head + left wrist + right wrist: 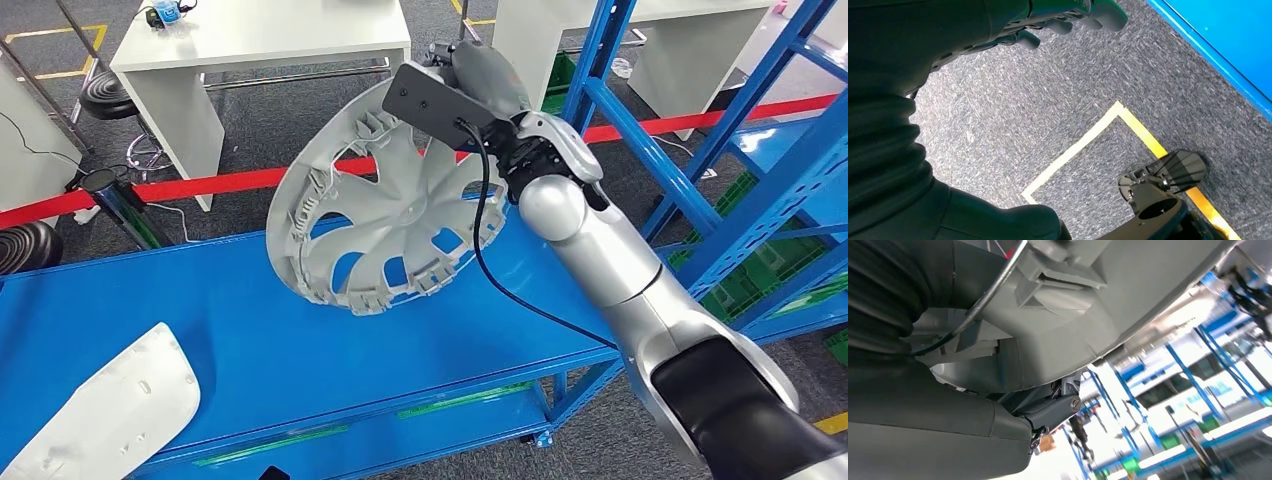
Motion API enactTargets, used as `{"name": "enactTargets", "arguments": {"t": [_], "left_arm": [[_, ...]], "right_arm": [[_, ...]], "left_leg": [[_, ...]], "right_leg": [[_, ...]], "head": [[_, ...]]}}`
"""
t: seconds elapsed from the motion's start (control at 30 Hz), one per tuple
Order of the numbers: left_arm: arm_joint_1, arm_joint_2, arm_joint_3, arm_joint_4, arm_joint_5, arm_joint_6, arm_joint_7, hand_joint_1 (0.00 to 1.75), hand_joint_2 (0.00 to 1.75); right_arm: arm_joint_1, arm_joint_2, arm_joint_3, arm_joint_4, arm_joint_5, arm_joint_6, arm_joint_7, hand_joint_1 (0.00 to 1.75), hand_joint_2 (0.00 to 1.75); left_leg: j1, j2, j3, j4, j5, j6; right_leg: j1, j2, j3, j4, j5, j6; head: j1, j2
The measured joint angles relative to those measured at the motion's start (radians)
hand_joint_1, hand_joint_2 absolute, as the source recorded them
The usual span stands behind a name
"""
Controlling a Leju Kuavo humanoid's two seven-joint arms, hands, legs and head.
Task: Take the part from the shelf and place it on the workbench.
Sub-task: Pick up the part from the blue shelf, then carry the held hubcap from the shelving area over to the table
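The part is a light grey wheel cover (390, 215) with spokes, its ribbed inner side facing me. It hangs tilted over the far edge of the blue workbench (260, 340). My right hand (482, 68) grips the cover's upper rim, with the silver arm reaching up from the lower right. Close up in the right wrist view, the cover's rim (1108, 295) lies against the thick grey thumb (923, 435). My left hand (998, 100) hangs over the carpet, holding nothing, its fingers (1073, 17) apart from the thumb.
A white curved panel (105, 410) lies on the workbench's near left corner. The blue shelf rack (745, 130) stands at the right, with green crates low in it. Behind run a red barrier tape (220, 182), white tables (260, 40) and black stools (105, 95).
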Motion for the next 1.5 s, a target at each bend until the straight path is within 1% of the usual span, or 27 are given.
{"name": "enactTargets", "arguments": {"t": [0.17, 0.33, 0.6, 0.87, 0.93, 1.0, 1.03, 1.07, 1.1, 1.13, 1.2, 1.23, 1.27, 1.3, 1.33, 1.37, 1.4, 1.43, 1.47, 1.5], "left_arm": [[-0.001, 0.000, 0.000, 0.000, -0.001, -0.004, -0.001, 0.00, 1.75], [-0.001, 0.000, 0.000, 0.000, -0.001, -0.007, -0.003, 0.00, 1.75], [-0.002, 0.000, 0.000, 0.000, -0.006, -0.004, 0.008, 0.00, 1.75], [-0.004, 0.000, 0.000, 0.000, 0.009, -0.021, 0.025, 0.00, 1.75], [-0.004, 0.002, 0.000, 0.000, 0.010, -0.021, 0.026, 0.00, 1.75], [-0.004, 0.005, 0.000, 0.000, 0.013, -0.021, 0.025, 0.00, 1.75], [-0.003, 0.006, 0.000, 0.000, 0.015, -0.021, 0.025, 0.00, 1.75], [-0.003, 0.006, 0.000, 0.000, 0.016, -0.021, 0.024, 0.00, 1.75], [-0.004, 0.006, 0.000, 0.000, 0.018, -0.021, 0.023, 0.00, 1.75], [-0.004, 0.006, 0.000, 0.000, 0.018, -0.021, 0.022, 0.00, 1.75], [-0.004, 0.006, 0.000, 0.000, 0.019, -0.020, 0.022, 0.00, 1.75], [-0.004, 0.007, 0.000, 0.000, 0.020, -0.020, 0.022, 0.00, 1.75], [-0.003, 0.006, 0.000, 0.000, 0.020, -0.020, 0.023, 0.00, 1.75], [-0.003, 0.005, 0.000, 0.000, 0.020, -0.019, 0.023, 0.00, 1.75], [-0.003, 0.004, 0.000, 0.000, 0.021, -0.019, 0.023, 0.00, 1.75], [-0.003, 0.004, 0.001, 0.000, 0.021, -0.017, 0.022, 0.00, 1.75], [-0.003, 0.005, 0.002, 0.000, 0.022, -0.015, 0.021, 0.00, 1.75], [-0.003, 0.006, 0.003, 0.001, 0.023, -0.012, 0.020, 0.00, 1.75], [-0.002, 0.007, 0.005, 0.001, 0.023, -0.011, 0.019, 0.00, 1.75], [-0.001, 0.008, 0.007, 0.001, 0.024, -0.010, 0.019, 0.00, 1.75]], "right_arm": [[-0.037, -0.002, -0.003, -0.052, 0.000, -0.003, 0.012, 1.75, 1.75], [-0.052, -0.002, -0.004, -0.092, 0.004, -0.004, 0.013, 1.75, 1.75], [-0.048, -0.008, -0.004, -0.151, 0.014, -0.009, 0.027, 1.75, 1.75], [-0.045, -0.014, -0.004, -0.163, 0.015, 0.007, 0.054, 1.75, 1.75], [-0.045, -0.016, -0.004, -0.166, 0.012, 0.010, 0.056, 1.75, 1.75], [-0.045, -0.018, -0.004, -0.174, 0.008, 0.010, 0.058, 1.75, 1.75], [-0.044, -0.019, -0.004, -0.181, 0.006, 0.010, 0.058, 1.75, 1.75], [-0.044, -0.021, -0.004, -0.187, 0.005, 0.009, 0.058, 1.75, 1.75], [-0.043, -0.023, -0.004, -0.193, 0.004, 0.008, 0.057, 1.75, 1.75], [-0.042, -0.025, -0.004, -0.198, 0.003, 0.008, 0.057, 1.75, 1.75], [-0.037, -0.030, -0.005, -0.205, 0.001, 0.007, 0.057, 1.75, 1.75], [-0.032, -0.032, -0.005, -0.208, 0.000, 0.007, 0.057, 1.75, 1.75], [-0.029, -0.034, -0.005, -0.211, -0.001, 0.007, 0.058, 1.75, 1.75], [-0.027, -0.036, -0.004, -0.215, -0.001, 0.007, 0.059, 1.75, 1.75], [-0.027, -0.037, -0.004, -0.218, -0.002, 0.007, 0.059, 1.75, 1.75], [-0.028, -0.038, -0.004, -0.221, -0.002, 0.007, 0.059, 1.75, 1.75], [-0.030, -0.039, -0.004, -0.223, -0.002, 0.007, 0.059, 1.75, 1.75], [-0.031, -0.039, -0.003, -0.225, -0.002, 0.007, 0.060, 1.75, 1.75], [-0.032, -0.040, -0.002, -0.226, -0.003, 0.007, 0.061, 1.75, 1.75], [-0.032, -0.040, 0.000, -0.226, -0.003, 0.008, 0.062, 1.75, 1.75]], "left_leg": [[0.000, 0.000, 0.000, 0.000, 0.000, 0.000], [0.000, 0.000, 0.000, 0.000, 0.000, 0.000], [0.000, 0.000, 0.000, 0.000, 0.000, 0.000], [0.000, 0.000, 0.000, 0.000, 0.000, 0.000], [-0.003, 0.000, -0.001, 0.003, -0.003, 0.004], [-0.007, 0.000, -0.001, 0.002, -0.003, 0.011], [-0.004, 0.001, 0.002, -0.005, 0.001, 0.015], [-0.002, 0.003, 0.005, -0.013, 0.007, 0.018], [0.002, 0.005, 0.007, -0.021, 0.011, 0.022], [0.004, 0.007, 0.009, -0.026, 0.015, 0.025], [0.004, 0.008, 0.006, -0.026, 0.016, 0.027], [0.004, 0.008, 0.003, -0.023, 0.016, 0.026], [0.005, 0.008, -0.001, -0.019, 0.017, 0.025], [0.007, 0.007, -0.007, -0.013, 0.017, 0.022], [0.010, 0.007, -0.013, -0.005, 0.016, 0.017], [0.013, 0.006, -0.020, 0.003, 0.016, 0.010], [0.014, 0.005, -0.026, 0.011, 0.016, 0.001], [0.013, 0.003, -0.032, 0.017, 0.018, -0.007], [0.011, 0.001, -0.036, 0.020, 0.022, -0.016], [0.010, -0.001, -0.038, 0.019, 0.027, -0.025]], "right_leg": [[0.000, 0.000, 0.000, 0.000, 0.000, 0.000], [0.000, 0.000, 0.000, 0.000, 0.000, 0.000], [0.000, 0.000, -0.001, 0.000, 0.000, 0.000], [0.000, 0.000, -0.001, 0.000, 0.000, 0.000], [-0.004, 0.000, 0.000, -0.003, 0.001, 0.003], [-0.008, 0.000, 0.001, -0.007, 0.004, 0.011], [-0.009, 0.001, 0.002, -0.005, 0.002, 0.014], [-0.008, 0.000, -0.002, 0.005, -0.006, 0.016], [-0.007, 0.000, -0.014, 0.032, -0.027, 0.018], [-0.007, 0.000, -0.036, 0.080, -0.058, 0.018], [-0.009, 0.000, -0.099, 0.215, -0.124, 0.022], [-0.011, 0.000, -0.123, 0.266, -0.138, 0.023], [-0.013, -0.001, -0.133, 0.284, -0.133, 0.025], [-0.016, -0.001, -0.122, 0.260, -0.107, 0.028], [-0.020, -0.002, -0.093, 0.199, -0.071, 0.031], [-0.022, -0.001, -0.062, 0.135, -0.046, 0.033], [-0.022, 0.001, -0.040, 0.088, -0.024, 0.032], [-0.021, 0.003, -0.029, 0.061, -0.016, 0.028], [-0.019, 0.006, -0.033, 0.060, -0.017, 0.019], [-0.018, 0.007, -0.039, 0.064, -0.010, 0.009]], "head": [[0.000, 0.000], [0.000, 0.000], [0.000, 0.000], [0.000, 0.000], [0.000, 0.000], [0.000, 0.000], [0.000, 0.000], [0.000, 0.000], [0.001, 0.000], [0.003, 0.000], [0.006, 0.000], [0.006, 0.000], [0.006, 0.000], [0.006, 0.000], [0.006, 0.000], [0.006, 0.000], [0.008, 0.000], [0.009, 0.000], [0.010, 0.000], [0.011, 0.000]]}}
